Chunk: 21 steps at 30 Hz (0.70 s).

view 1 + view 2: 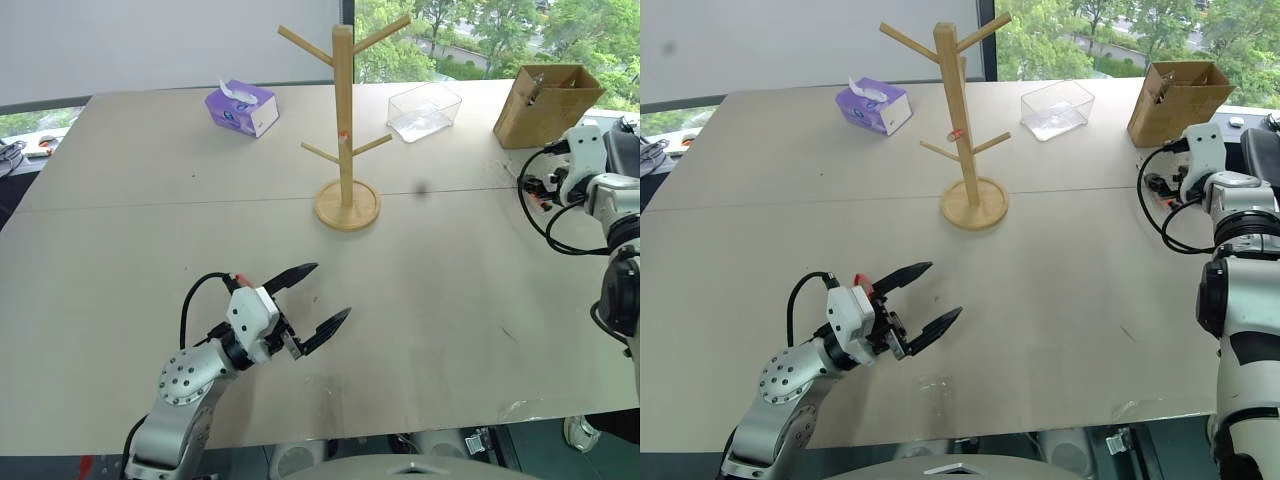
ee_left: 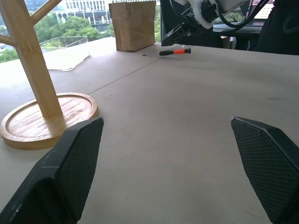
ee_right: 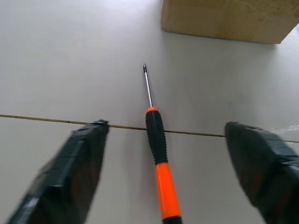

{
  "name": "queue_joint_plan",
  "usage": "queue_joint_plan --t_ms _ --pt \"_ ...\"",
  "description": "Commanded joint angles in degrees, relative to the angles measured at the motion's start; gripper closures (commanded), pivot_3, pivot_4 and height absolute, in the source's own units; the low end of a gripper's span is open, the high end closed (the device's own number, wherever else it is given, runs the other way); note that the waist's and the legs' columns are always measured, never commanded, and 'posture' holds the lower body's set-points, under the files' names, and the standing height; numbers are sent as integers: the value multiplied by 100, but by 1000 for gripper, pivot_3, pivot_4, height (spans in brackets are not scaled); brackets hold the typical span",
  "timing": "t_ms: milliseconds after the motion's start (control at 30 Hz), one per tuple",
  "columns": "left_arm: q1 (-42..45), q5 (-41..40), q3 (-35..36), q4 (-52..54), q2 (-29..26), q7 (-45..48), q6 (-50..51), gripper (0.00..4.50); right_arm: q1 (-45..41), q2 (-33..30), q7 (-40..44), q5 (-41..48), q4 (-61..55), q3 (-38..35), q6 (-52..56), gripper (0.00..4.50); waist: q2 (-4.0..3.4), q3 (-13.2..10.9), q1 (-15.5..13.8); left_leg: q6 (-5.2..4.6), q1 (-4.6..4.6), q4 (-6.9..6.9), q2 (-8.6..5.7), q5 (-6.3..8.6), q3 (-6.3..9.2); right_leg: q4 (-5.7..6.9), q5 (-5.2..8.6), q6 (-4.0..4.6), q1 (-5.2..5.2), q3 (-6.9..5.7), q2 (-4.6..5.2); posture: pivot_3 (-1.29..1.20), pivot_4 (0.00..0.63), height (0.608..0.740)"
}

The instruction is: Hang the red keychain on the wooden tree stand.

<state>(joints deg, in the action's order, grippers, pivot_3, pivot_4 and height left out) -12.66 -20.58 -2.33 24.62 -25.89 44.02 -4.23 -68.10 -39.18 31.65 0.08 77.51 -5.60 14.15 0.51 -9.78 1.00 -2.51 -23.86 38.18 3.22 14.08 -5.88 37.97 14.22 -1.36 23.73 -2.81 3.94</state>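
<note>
Light-wood tree stand, a tall pole with angled peg branches on a round disc base, stands upright near the middle of the pale grey surface, serving as the scene's anchor. A small red keychain shows as a red spot against the pole, level with the lower pegs; how it is attached cannot be made out. Behind the stand and to its left sits a purple tissue box; behind and to its right, a clear plastic container. Farther right of the stand, near the surface's edge, rests a brown cardboard box. In front of that box lies a slim screwdriver with an orange-and-black handle, flat on the surface, tip toward the box. The right gripper hangs over the screwdriver, fingers spread wide on either side, grasping nothing. The left gripper hovers in front of the stand and slightly left, released and empty.
</note>
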Motion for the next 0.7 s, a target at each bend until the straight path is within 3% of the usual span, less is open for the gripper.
queue_joint_plan --t_ms 33,133,267,300,400,533,700 --pt "63 -32 -23 74 54 -67 2 0 -80 -114 366 97 -147 -202 -190 17 0 0 0 0 0 0 0 0 0 0 0 0 0 0 0 0 150 740" --pt "119 -37 53 89 189 -356 195 0 22 -79 1394 230 -308 -232 -452 17 0 0 -1 0 0 0 0 0 1 0 0 0 0 0 -2 0 150 740" --pt "114 -333 355 441 686 -1551 1236 0 644 18 4212 1064 -1477 -429 -1027 17 0 0 -4 -1 1 0 3 0 1 -2 -4 -7 -1 9 -6 0 150 740" --pt "109 -311 425 547 797 -1834 1431 0 850 32 4579 1212 -1809 -422 -984 17 0 0 -13 -1 1 0 4 0 5 -3 -5 -9 -2 9 -8 0 150 740" --pt "101 -524 640 1109 1228 -2847 2256 0 1846 119 5214 1625 -3323 -307 -776 17 1 1 -38 -1 0 4 6 0 16 0 -7 -12 -7 4 -7 0 150 740" --pt "251 -378 782 1792 1801 -4312 3434 0 3718 182 5847 1919 -5638 59 -1559 17 8 4 -125 -1 -3 11 -2 1 47 -4 -7 -13 -28 -8 6 0 150 740" --pt "711 148 724 2184 2044 -5484 4719 0 4813 361 6068 2363 -6407 247 -2585 17 9 2 -120 0 8 16 -8 -1 48 1 -10 -21 -30 -18 -7 0 150 740"
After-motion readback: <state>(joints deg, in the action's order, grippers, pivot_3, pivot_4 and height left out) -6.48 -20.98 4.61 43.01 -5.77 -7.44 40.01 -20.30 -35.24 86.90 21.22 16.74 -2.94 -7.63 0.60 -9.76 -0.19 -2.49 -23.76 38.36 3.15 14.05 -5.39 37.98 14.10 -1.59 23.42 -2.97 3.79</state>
